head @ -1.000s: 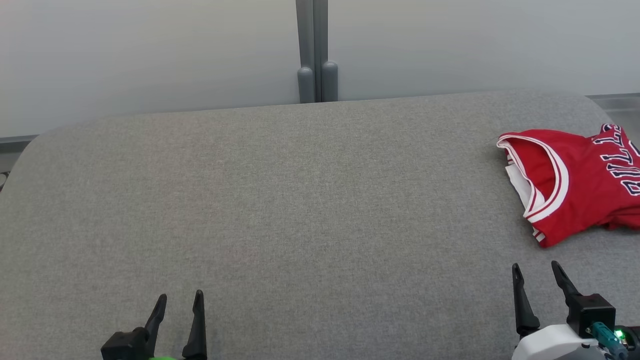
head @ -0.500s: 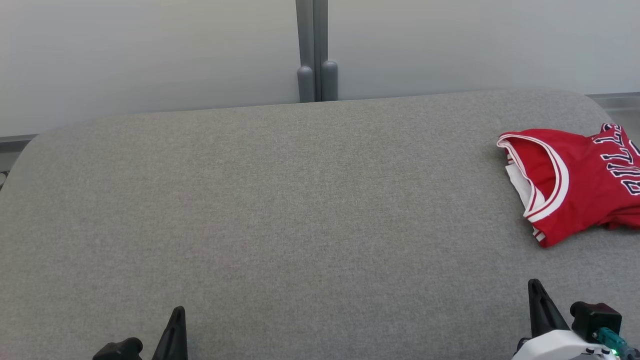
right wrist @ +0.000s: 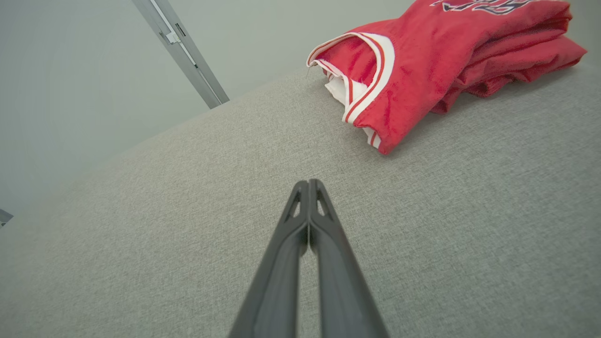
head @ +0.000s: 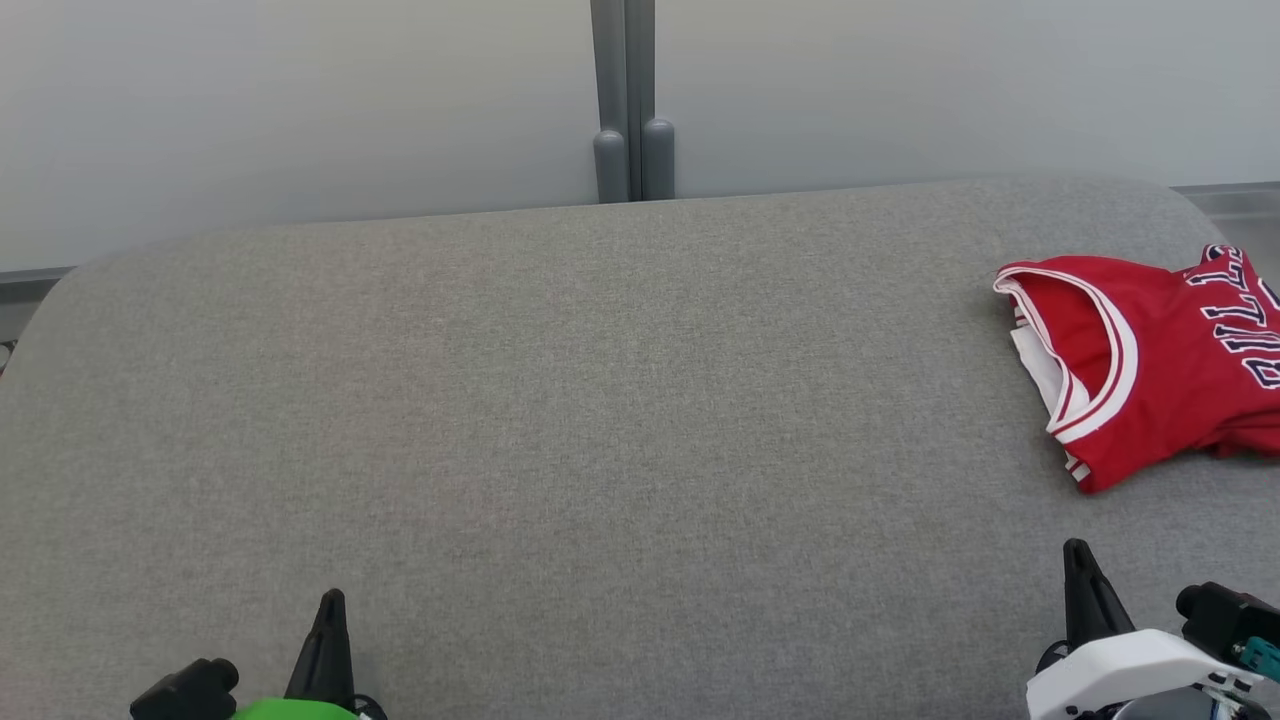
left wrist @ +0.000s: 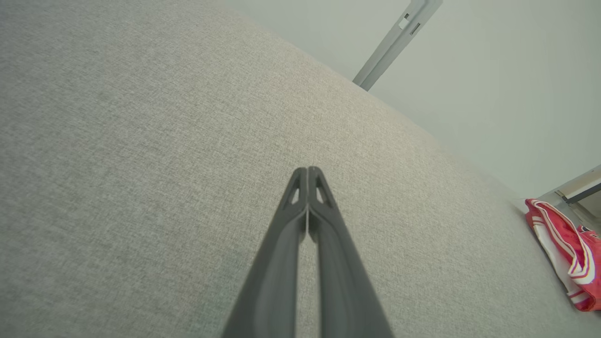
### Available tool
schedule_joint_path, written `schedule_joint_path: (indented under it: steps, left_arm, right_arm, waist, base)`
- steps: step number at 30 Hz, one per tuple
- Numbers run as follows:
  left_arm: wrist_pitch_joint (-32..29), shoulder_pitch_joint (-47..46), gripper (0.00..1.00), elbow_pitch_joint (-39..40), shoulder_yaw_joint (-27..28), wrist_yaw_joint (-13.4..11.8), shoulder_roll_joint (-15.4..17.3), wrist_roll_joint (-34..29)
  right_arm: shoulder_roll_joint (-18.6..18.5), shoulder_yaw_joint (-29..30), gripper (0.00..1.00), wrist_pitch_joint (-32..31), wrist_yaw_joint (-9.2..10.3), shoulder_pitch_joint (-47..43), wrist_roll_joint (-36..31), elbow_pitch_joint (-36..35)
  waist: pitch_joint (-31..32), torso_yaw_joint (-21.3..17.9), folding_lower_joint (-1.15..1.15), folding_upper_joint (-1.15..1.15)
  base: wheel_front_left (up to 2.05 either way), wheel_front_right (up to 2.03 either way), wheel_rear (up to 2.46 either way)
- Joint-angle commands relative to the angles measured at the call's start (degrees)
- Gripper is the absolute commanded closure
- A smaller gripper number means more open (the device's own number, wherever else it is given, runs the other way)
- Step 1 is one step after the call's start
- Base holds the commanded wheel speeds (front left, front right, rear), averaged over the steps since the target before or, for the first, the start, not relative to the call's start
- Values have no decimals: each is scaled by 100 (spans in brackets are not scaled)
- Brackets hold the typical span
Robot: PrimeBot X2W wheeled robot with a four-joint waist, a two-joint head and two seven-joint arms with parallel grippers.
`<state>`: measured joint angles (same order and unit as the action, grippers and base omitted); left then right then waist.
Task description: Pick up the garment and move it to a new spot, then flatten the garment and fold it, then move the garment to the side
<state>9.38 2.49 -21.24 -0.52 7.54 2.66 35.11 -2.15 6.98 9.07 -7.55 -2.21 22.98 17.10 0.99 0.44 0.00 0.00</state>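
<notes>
Red jersey garment: bunched, perhaps partly folded, at far right of grey fabric surface. Left gripper, right gripper: fingers pressed together, empty, apart from garment. Risk: closed tips would shove cloth, not pinch it.

Surface: grey fabric-covered table, rounded corners.
On it: red jersey, folded, at the table's far right corner.
</notes>
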Motion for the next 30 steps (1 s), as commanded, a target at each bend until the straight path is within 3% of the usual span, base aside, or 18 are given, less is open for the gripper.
schedule_joint_path:
  steps: [1, 30]
  left_arm:
    - [-52, -210, 100, 115, 48, -2, 19, 262]
    - [-660, -519, 100, 348, 301, -4, 25, 2443]
  right_arm:
    - [-42, 5, 100, -58, 2, 155, 322, -111]
    - [-62, 6, 100, -667, 5, 455, 2958, -197]
  waist:
    - [-2, -1, 0, 0]
    - [-36, -14, 0, 0]
  base:
    - [0, 0, 0]
    - [0, 0, 0]
